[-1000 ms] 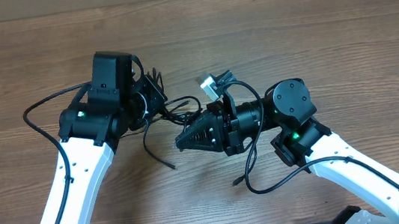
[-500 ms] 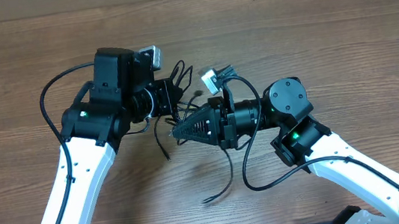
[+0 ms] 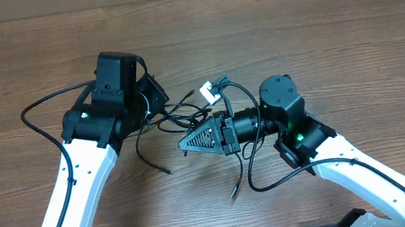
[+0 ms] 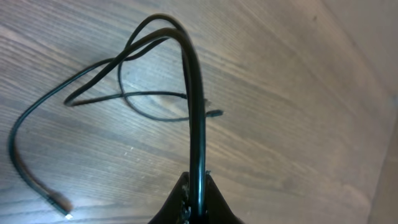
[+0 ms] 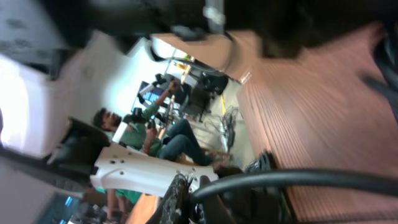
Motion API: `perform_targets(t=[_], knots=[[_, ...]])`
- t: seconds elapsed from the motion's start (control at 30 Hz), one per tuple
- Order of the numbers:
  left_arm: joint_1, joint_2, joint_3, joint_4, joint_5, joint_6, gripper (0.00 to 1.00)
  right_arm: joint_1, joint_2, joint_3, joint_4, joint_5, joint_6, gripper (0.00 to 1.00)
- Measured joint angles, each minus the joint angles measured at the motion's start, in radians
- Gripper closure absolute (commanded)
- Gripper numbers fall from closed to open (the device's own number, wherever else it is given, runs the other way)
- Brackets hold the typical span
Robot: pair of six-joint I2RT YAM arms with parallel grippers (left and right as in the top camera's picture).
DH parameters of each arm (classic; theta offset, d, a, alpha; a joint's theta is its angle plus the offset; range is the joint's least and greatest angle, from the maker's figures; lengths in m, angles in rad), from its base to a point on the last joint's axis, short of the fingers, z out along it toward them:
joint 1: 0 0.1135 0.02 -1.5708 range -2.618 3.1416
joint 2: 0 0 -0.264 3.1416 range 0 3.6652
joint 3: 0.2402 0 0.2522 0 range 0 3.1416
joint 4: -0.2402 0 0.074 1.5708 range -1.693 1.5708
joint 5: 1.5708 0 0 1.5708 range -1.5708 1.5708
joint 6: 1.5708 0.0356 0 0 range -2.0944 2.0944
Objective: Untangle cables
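Note:
The cables [image 3: 184, 116] are thin black cords strung in a tangle between my two grippers over the wooden table. My left gripper [image 3: 161, 103] is shut on one cord [image 4: 200, 124], which rises from the jaws and loops over into two strands. One plug end [image 4: 61, 208] hangs above the wood. My right gripper [image 3: 185, 145] points left and is shut on another cord [image 5: 298, 179], which runs off to the right. Loose ends trail at the lower left [image 3: 165, 170] and lower middle [image 3: 233, 195].
Thicker black wires [image 3: 264, 187] fixed to the arms loop out beside the left arm [image 3: 32, 111] and under the right arm. A white tag [image 3: 208, 91] sits on the right wrist. The wooden table [image 3: 347, 43] extends all around.
The left gripper turned, then returned toward its first pose. The right gripper shifted slightly down. The trailing cord ends swung across the table.

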Motion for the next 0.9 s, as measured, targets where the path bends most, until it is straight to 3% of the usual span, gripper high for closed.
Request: perform_targets(t=[0.03, 0.1, 0.17, 0.27, 0.37, 0.43, 0.6, 0.63, 0.7, 0.73, 0.83, 0.9], knots=[[0.000, 0.000, 0.000, 0.006, -0.004, -0.006, 0.96, -0.001, 0.001, 0.002, -0.045, 0.012, 0.000, 0.89], [0.000, 0.000, 0.000, 0.027, -0.003, -0.009, 0.96, 0.001, 0.000, 0.004, -0.161, 0.044, -0.002, 0.66], [0.000, 0.000, 0.000, 0.038, -0.003, -0.009, 0.96, 0.005, 0.000, 0.001, -0.249, 0.083, 0.003, 0.55], [0.000, 0.000, 0.000, 0.049, -0.003, -0.009, 0.96, 0.005, 0.000, 0.000, -0.301, 0.117, -0.003, 0.26], [0.001, 0.000, 0.000, 0.060, -0.004, -0.006, 0.96, 0.004, 0.000, 0.000, -0.307, 0.138, 0.002, 0.16], [0.000, -0.002, 0.000, 0.071, -0.004, 0.007, 0.96, 0.004, 0.000, 0.000, -0.308, 0.145, 0.004, 0.10], [0.000, -0.028, 0.000, 0.079, -0.003, 0.071, 0.96, 0.005, 0.000, 0.000, -0.308, 0.183, 0.026, 0.08], [0.001, -0.034, 0.000, 0.078, -0.003, 0.098, 0.95, 0.005, 0.000, 0.000, -0.307, 0.206, 0.067, 0.08], [0.000, -0.037, 0.000, 0.078, -0.003, 0.133, 0.96, 0.005, 0.000, 0.000, -0.308, 0.238, 0.142, 0.22], [0.000, -0.037, 0.000, 0.077, -0.003, 0.149, 0.96, 0.005, 0.000, 0.000, -0.308, 0.256, 0.210, 0.24], [0.000, -0.037, 0.000, 0.080, 0.005, 0.203, 0.96, 0.004, 0.000, 0.000, -0.304, 0.280, 0.389, 0.24], [0.000, -0.037, 0.000, 0.087, 0.014, 0.234, 0.96, 0.004, 0.000, 0.000, -0.276, 0.284, 0.494, 0.16]])
